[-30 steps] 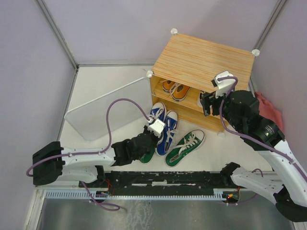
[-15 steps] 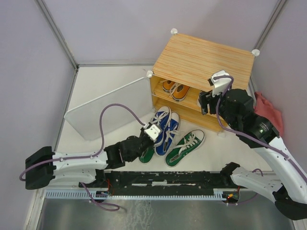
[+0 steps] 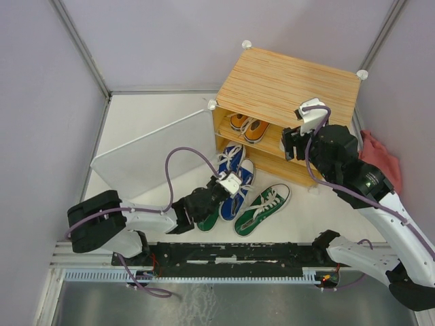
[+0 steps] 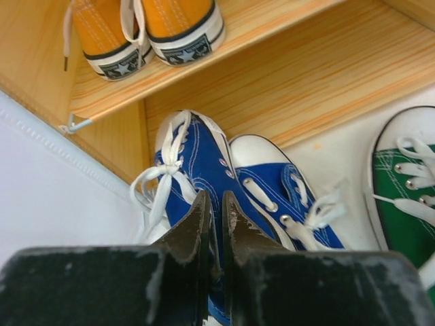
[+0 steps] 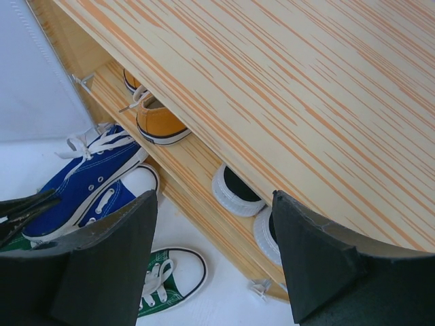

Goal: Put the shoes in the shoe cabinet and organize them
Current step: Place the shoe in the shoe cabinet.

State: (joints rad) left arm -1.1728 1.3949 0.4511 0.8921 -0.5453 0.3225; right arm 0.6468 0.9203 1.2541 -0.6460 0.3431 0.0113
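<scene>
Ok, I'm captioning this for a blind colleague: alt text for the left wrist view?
The left tool, shut, grips one of a pair of blue sneakers whose toes point at the shoe cabinet. An orange pair sits heels-out on its shelf, and one green sneaker shows at right.

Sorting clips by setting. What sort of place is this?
Likely a robot test cell: plain lilac walls, a white table with a mounting rail, the shoe cabinet standing on it.

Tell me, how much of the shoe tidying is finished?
Done: orange canvas sneakers and a white pair sit on the shelf of the striped wooden cabinet. In hand: one blue canvas sneaker, pinched by the shut left fingers. Left: the other blue one and the green canvas sneakers, on the white tabletop.
</scene>
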